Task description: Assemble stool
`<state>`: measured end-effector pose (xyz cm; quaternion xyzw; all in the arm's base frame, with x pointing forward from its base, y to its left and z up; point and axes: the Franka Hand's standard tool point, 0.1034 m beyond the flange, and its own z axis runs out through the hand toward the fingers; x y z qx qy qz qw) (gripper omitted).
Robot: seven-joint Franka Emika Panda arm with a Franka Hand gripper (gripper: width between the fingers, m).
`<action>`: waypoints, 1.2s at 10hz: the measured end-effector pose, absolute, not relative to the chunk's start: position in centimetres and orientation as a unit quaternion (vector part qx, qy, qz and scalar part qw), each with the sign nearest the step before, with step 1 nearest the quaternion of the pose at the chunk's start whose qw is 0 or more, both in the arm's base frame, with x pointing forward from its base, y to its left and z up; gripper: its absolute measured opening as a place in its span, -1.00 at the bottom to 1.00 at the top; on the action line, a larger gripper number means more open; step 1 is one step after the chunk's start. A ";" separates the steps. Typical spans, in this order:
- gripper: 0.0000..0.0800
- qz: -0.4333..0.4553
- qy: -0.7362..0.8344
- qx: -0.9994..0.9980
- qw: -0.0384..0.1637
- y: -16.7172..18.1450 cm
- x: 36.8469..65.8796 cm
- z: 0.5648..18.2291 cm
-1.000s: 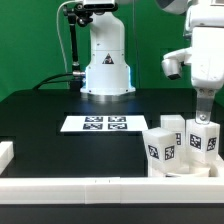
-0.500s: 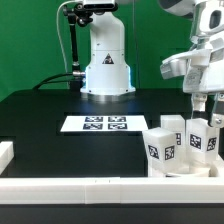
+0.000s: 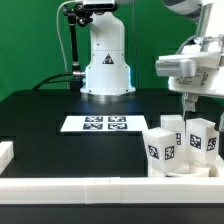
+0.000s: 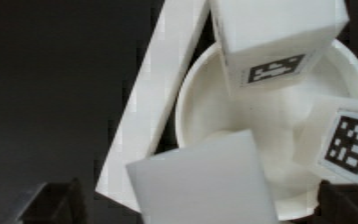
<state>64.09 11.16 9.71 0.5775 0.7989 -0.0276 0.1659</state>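
1. So, the stool kit is all bunched up in the table's (image 3: 40, 110) near corner on the exterior view's right, right up against the white border rail (image 3: 95, 188) along the near edge.
2. Three blocky white legs are standing upright there: one at the front (image 3: 160, 150), one behind it (image 3: 172, 128), and one further toward the exterior view's right (image 3: 203, 138). They each carry black-and-white square tags and sit just beside each other, with gaps between them.
3. They look like they're standing on the round seat (image 3: 183, 170), only a sliver of which shows under them in the exterior view.
4. The end effector (image 3: 201, 103) hangs just above the rightmost leg and isn't touching it. Its fingertips are blurry and partly cut off at the picture's edge, so I can't tell how wide it's set, and nothing's held as far as I can see.
5. The wrist view is blurry but shows the seat's curved rim (image 4: 211, 110) on the black table, with tagged leg blocks (image 4: 270, 45) over it and a rail (image 4: 149, 100) running alongside.
6. The marker board (image 3: 93, 124) lies flat mid-table, well apart from the stool parts, in front of the robot base (image 3: 107, 60) at the far edge.
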 end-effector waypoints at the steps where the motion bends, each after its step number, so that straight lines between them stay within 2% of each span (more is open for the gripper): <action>1: 0.62 -0.032 0.805 0.569 0.166 11.0 63.9 9.5; 3: 0.62 -0.042 0.819 0.547 0.166 11.1 63.8 9.0; 5: -0.02 -0.053 0.817 0.551 0.163 11.0 63.9 8.7; 6: -0.15 -0.061 0.816 0.552 0.161 10.8 63.8 8.7; 12: -0.15 -0.052 0.765 0.621 0.164 10.4 63.7 8.7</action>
